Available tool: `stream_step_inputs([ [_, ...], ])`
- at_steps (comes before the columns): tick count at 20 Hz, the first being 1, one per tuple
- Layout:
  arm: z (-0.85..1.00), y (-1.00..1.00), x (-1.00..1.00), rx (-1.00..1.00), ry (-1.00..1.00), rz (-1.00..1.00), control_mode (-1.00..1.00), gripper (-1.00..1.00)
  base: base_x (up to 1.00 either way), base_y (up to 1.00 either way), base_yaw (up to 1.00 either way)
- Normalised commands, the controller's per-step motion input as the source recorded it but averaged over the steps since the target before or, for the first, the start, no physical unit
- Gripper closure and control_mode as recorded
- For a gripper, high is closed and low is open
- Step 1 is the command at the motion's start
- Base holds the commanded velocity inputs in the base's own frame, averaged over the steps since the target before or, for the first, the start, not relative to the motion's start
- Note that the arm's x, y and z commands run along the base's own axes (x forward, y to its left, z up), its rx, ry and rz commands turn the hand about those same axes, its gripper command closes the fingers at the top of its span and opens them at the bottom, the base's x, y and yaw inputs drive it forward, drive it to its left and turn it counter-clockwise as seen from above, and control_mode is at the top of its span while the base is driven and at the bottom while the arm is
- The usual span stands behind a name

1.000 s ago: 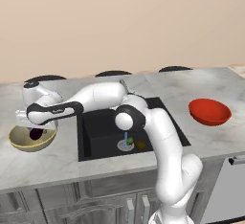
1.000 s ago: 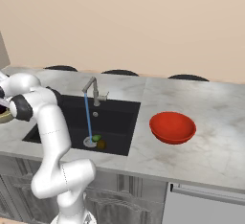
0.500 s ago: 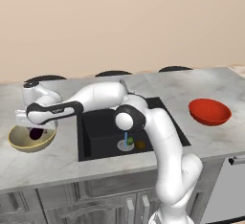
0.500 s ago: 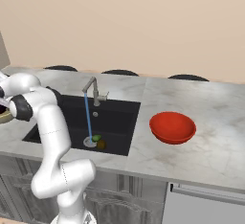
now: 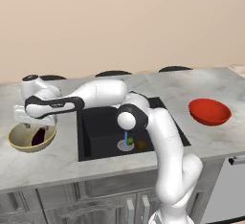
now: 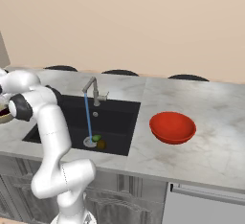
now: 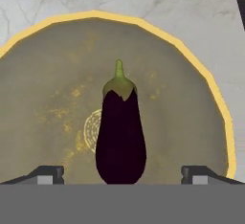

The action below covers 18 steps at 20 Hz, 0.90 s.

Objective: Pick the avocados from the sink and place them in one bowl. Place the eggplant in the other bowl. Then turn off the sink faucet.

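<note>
Eggplant [image 7: 120, 132] lies in the middle of the tan bowl [image 7: 191, 60], which stands near the bench's left end, left of the sink [image 5: 103, 132]; the pincer [image 7: 122, 173] hangs just above it with jaws spread wide on either side, holding nothing. Lift the pincer straight up until the fingertips [image 7: 48, 174] clear the rim, so the bowl is not nudged. Both avocados [image 6: 99, 141] lie by the sink drain under the running faucet [image 6: 93, 90], so swing there next.

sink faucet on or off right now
On: a thin blue stream runs from the sink faucet spout down to the drain in the sink.
</note>
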Motion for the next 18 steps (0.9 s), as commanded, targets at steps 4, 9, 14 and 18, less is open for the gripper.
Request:
stream_step_inputs([
  [4, 0.47, -0.27, -0.28, 0.00, 0.00, 0.00, -1.00, -1.00, 0.00, 0.00, 0.00],
  [9, 0.29, -0.57, -0.44, 0.00, 0.00, 0.00, -1.00, -1.00, 0.00, 0.00, 0.00],
  [14, 0.05, -0.74, -0.43, 0.00, 0.00, 0.00, -1.00, -1.00, 0.00, 0.00, 0.00],
  [18, 0.00, -0.87, -0.13, 0.00, 0.00, 0.00, -1.00, -1.00, 0.00, 0.00, 0.00],
])
